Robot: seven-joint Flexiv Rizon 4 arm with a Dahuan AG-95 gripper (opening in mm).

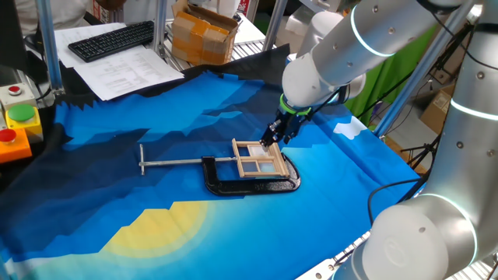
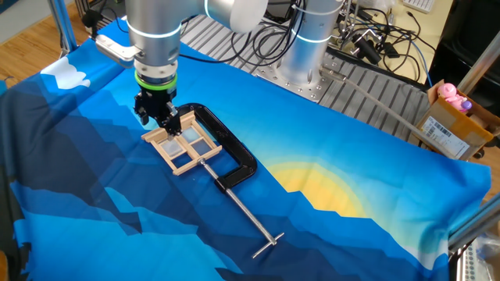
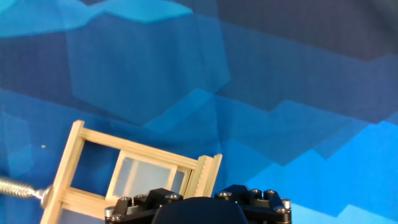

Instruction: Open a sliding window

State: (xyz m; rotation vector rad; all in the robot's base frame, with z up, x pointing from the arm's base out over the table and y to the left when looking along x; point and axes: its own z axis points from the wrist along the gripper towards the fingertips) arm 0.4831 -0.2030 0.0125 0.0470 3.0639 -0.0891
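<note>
The sliding window [image 1: 259, 159] is a small tan wooden frame with pale-blue panes. It lies flat on the blue cloth, held in a black C-clamp [image 1: 250, 183]. It also shows in the other fixed view [image 2: 183, 144] and in the hand view [image 3: 134, 177]. My gripper [image 1: 272, 138] is down at the window's far corner, at or just above its wooden edge [image 2: 162, 119]. In the hand view only the gripper's black body [image 3: 198, 208] shows at the bottom edge. The fingertips are hidden there, but the jaws stand open.
The clamp's long metal screw bar [image 1: 175, 162] with its T-handle sticks out to the left on the cloth. A keyboard [image 1: 113, 39], papers and a cardboard box [image 1: 204, 33] lie behind the table. A button box [image 1: 17, 128] stands at the left edge.
</note>
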